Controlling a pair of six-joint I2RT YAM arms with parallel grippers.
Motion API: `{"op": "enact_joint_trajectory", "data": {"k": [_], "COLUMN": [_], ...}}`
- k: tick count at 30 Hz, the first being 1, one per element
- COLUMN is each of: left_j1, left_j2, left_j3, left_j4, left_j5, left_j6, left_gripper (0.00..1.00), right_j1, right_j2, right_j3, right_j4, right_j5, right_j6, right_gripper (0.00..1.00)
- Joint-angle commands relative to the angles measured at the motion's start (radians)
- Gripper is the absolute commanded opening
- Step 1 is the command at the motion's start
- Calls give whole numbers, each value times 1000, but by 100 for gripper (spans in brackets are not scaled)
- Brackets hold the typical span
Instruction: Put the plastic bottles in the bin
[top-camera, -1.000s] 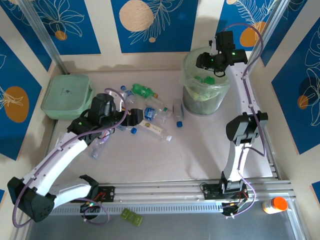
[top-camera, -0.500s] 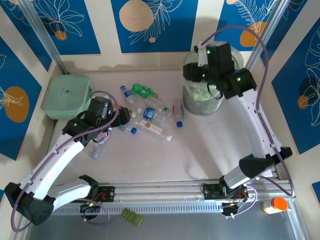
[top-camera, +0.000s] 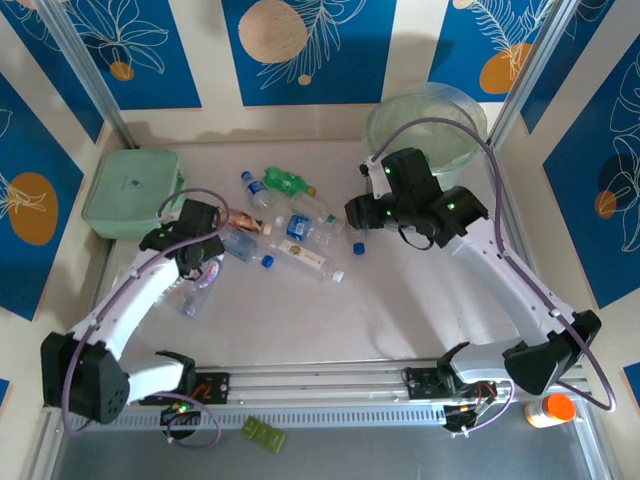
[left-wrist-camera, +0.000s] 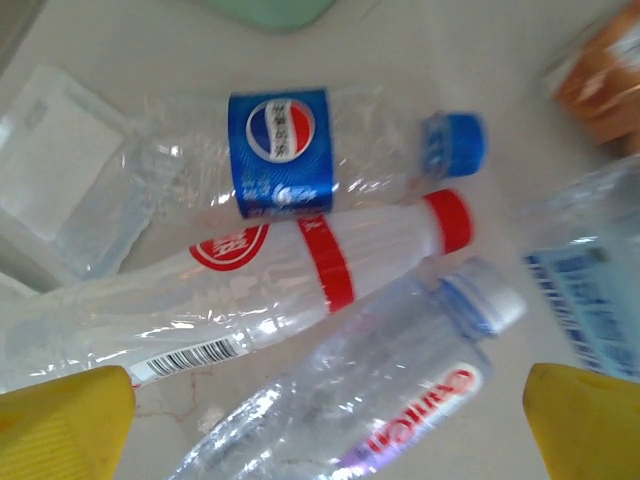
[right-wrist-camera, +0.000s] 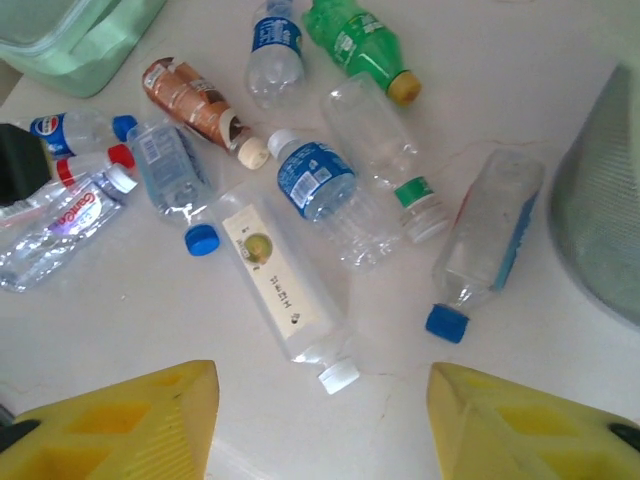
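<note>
- One bin (top-camera: 400, 100) takes everything. It stands beyond and to the right of the right gripper (right-wrist-camera: 325, 420), so each load probably needs lifting well up to clear the tall rim.
- Roughly a dozen plastic bottles (right-wrist-camera: 320, 185) lie loose on the table ahead of those fingers. Crushed plastic is light and slippery, so it looks wiser to take one at a time and close across the body, not the cap.
- Nearest the right fingers is the flat pale-labelled bottle (right-wrist-camera: 275, 285), just ahead and a little left. It lies at a slant, so the wrist should turn until the fingers straddle its narrow width.
- For the left gripper (left-wrist-camera: 320, 425), the clear bottle with red lettering (left-wrist-camera: 400, 400) already lies between the fingertips. The red-banded bottle (left-wrist-camera: 330, 265) touches it just beyond, and the Pepsi bottle (left-wrist-camera: 280, 150) is further out, so a straight descent risks pinching two.
- Right arm: reaching forward and left across the table, wrist bent down over the pile. Its fingers are spread apart and hold nothing.
- Left arm: stretched forward, wrist tipped down, close over the pile's left end. Its fingers are spread fully and grip nothing.
</note>
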Motion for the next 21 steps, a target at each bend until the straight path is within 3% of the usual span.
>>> {"op": "enact_joint_trajectory", "data": {"k": [1,14,21], "left_j1": [22,22,20], "left_j2": [27,63,90], "left_j3": [-34,-147,-168], "left_j4": [57,127,138], "left_j5": [69,231,340], "left_j6": [33,-6,-52], "left_gripper": [99,100,94], "right_j1": [3,-20,-28], "right_j2": [-40,-103,-102], "right_j3": [-31,-102,-109], "right_j4": [68,108,123], "right_j5": [-69,-152,-185], "right_j6": [16,12,14], "right_gripper": [60,63,63]}}
